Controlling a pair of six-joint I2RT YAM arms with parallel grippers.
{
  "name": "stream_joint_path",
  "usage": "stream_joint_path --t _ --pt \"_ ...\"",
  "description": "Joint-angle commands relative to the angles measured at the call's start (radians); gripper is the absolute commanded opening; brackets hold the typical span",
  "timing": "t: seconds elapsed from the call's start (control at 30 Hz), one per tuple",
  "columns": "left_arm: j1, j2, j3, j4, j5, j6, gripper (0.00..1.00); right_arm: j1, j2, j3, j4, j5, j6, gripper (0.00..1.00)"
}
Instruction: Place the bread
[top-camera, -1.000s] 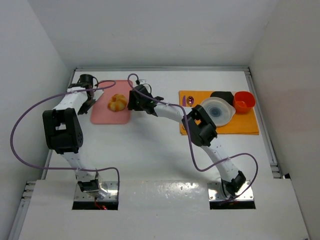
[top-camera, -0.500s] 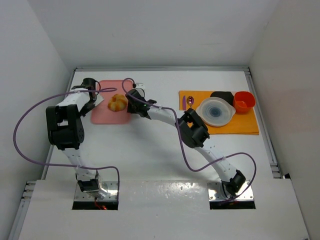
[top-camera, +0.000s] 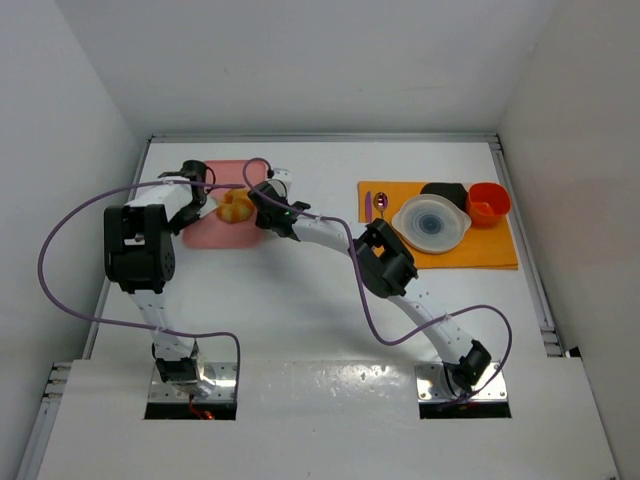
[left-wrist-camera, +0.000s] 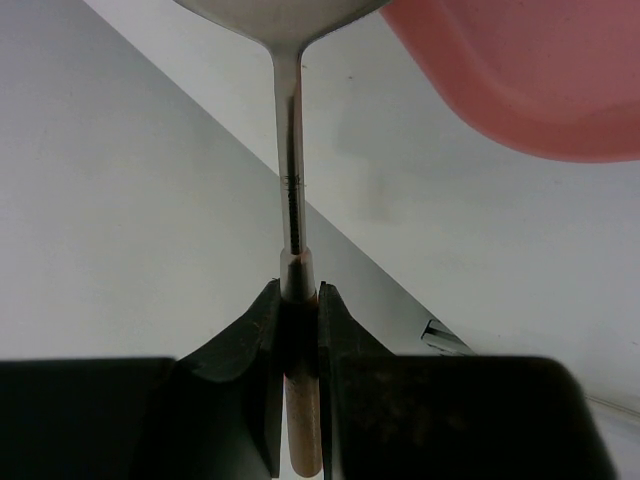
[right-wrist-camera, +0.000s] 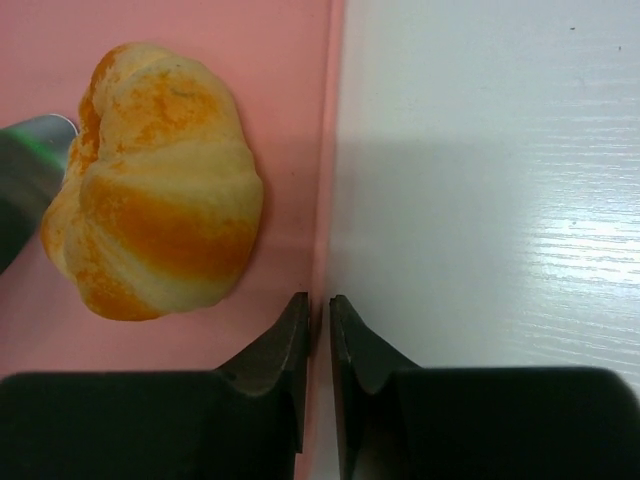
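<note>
- Working over the white table (top-camera: 320, 300), with the orange mat (top-camera: 500, 255) and the white bowl (top-camera: 432, 222) sitting well apart on the right, untouched.
- Stretching the right arm (top-camera: 385, 265) far across to the left and swinging the left arm (top-camera: 138, 250) inward from the board's outer side over the last second, both now crowding one spot.
- Steadying the pink board (top-camera: 215, 236): closing the right gripper (right-wrist-camera: 319, 305) down until its fingers are nearly meeting, with the board's right rim running straight into the slit between them, so by all appearances clamping that rim.
- Leaving the bread (right-wrist-camera: 160, 230) resting on the pink board near its right edge, just beside the right gripper and held by neither one.
- Keeping the left gripper (left-wrist-camera: 298, 300) clenched tight on the handle of a metal spatula (left-wrist-camera: 290, 180), the grip unchanged throughout.
- Bringing the spatula's tip in against the bread's far side, showing in the right wrist view as touching or all but touching; not telling which.
- Reading this as setting up a scoop: pinning the board against sliding while working the spatula under the bun.
- Still needing the lifting and carrying, probably toward the bowl, though only guessing at that.
</note>
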Motion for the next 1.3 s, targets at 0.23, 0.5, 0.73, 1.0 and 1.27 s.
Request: stream_joint_path --t 0.23,0.5,0.73,1.0,1.27 --pt "-0.054 0.000 -0.013 -0.146 -0.014 0.052 0.00 0.020 0.009 0.008 -0.021 0.030 0.009 0.00" --pt "-0.085 0.056 0.084 -0.261 0.102 0.068 0.00 0.020 0.004 0.005 -0.025 0.039 0.014 0.00" --pt "-0.094 0.109 0.176 -0.301 0.222 0.057 0.00 0.020 0.006 0.009 -0.011 0.033 -0.013 0.00" --pt "-0.094 0.166 0.248 -0.278 0.314 -0.012 0.00 0.023 0.004 0.002 0.001 0.023 -0.036 0.00" --pt "-0.094 0.189 0.267 -0.221 0.434 -0.136 0.00 0.024 -0.005 -0.014 0.012 0.015 -0.041 0.00"
